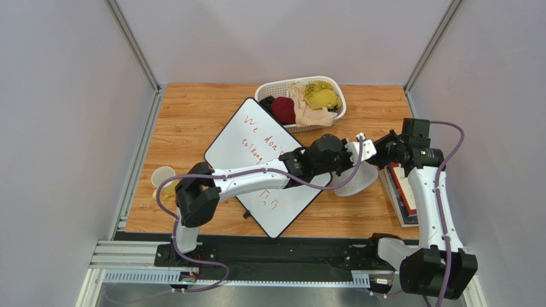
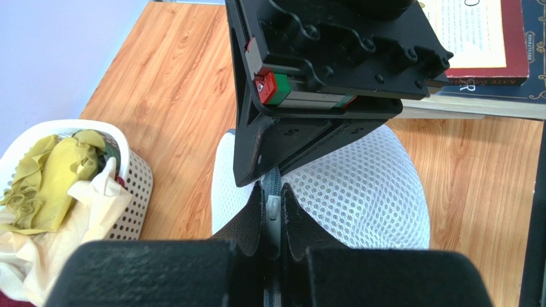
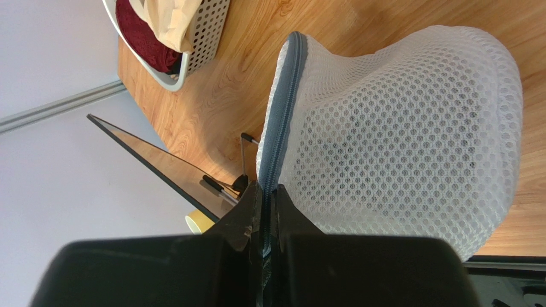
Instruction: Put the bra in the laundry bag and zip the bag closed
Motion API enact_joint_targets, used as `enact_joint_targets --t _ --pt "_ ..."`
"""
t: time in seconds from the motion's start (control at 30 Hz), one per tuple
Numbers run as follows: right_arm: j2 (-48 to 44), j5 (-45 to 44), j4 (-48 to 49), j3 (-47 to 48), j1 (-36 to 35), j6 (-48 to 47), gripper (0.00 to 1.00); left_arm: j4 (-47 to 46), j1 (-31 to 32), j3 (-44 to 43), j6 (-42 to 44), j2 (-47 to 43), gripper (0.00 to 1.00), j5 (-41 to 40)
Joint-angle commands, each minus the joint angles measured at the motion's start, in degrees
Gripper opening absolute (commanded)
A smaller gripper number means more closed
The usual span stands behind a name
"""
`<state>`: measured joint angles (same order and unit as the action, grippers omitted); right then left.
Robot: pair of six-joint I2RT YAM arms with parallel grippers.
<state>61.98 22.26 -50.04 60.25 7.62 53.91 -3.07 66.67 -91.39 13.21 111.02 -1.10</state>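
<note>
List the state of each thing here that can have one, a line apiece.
laundry bag: held at its rim by both grippers
zipper: closed along the stretch that shows
bra: dim dark shape inside the mesh
left gripper: shut on the zipper
right gripper: shut on the laundry bag's rim
basket: upright, filled with clothes
whiteboard: propped on a stand, written on
books: stacked, closed

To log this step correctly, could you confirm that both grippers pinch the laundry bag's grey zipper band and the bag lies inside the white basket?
Not quite: the laundry bag is outside the white basket, over the wooden table beside the books, as the top view shows. The left gripper and right gripper do pinch its grey zipper band.
</note>
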Motion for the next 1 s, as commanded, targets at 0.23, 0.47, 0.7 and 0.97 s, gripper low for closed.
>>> enact_joint_targets --t 0.23,0.47,0.7,0.97 --pt "2.3 -4.9 13.7 8.5 9.0 -6.6 0.00 5.3 0.9 -3.3 1.5 -1.8 0.00 5.3" --pt "0.9 6.2 11.5 6.8 9.7 -5.7 0.00 6.8 -0.6 -7.3 0.2 0.0 0.02 10.8" --pt "-4.3 20.3 12.1 -0.7 9.7 -5.4 0.40 6.6 -1.4 -6.3 13.6 -1.6 0.00 19.6" --pt "-2.3 16.9 2.9 1.4 10.6 -10.0 0.79 1.2 -1.4 -1.8 21.2 -4.2 0.00 20.4"
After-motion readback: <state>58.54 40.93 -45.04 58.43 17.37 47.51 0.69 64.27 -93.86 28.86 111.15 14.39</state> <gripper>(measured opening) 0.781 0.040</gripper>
